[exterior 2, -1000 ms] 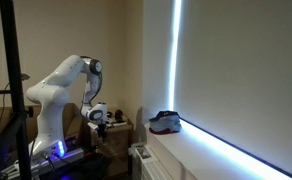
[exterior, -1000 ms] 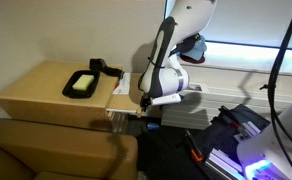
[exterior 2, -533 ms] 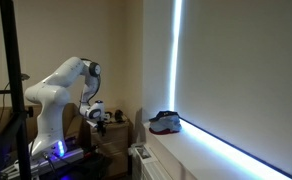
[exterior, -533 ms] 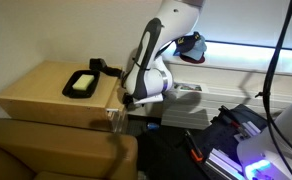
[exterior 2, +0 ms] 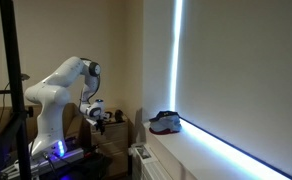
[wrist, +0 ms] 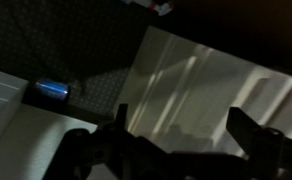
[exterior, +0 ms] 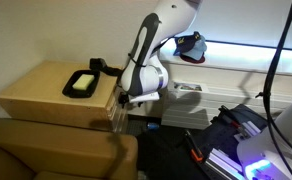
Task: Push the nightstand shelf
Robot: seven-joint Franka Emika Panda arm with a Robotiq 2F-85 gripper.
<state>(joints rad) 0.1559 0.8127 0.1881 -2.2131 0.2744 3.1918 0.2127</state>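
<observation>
The light tan nightstand (exterior: pixel 41 88) stands at the left. Only a short strip of its thin pull-out shelf (exterior: pixel 115 103) sticks out of the right side. My gripper (exterior: pixel 124 100) is low against that strip's outer edge. In the wrist view the nightstand's pale drawer fronts fill the space ahead of my gripper (wrist: pixel 184 135). The two dark fingers are spread wide with nothing between them. The other exterior view shows the gripper (exterior 2: pixel 98 116) low beside the arm; the shelf cannot be made out there.
A black tray with a yellow block (exterior: pixel 83 83) lies on the nightstand top. A blue cap on a dark red base sits on the white window ledge (exterior 2: pixel 201 150). A brown cushion (exterior: pixel 56 150) is in front. Cables and a lit device (exterior: pixel 241 140) lie at the right.
My gripper has moved left toward the nightstand. The shelf stuck out further a second ago and has slid in with it.
</observation>
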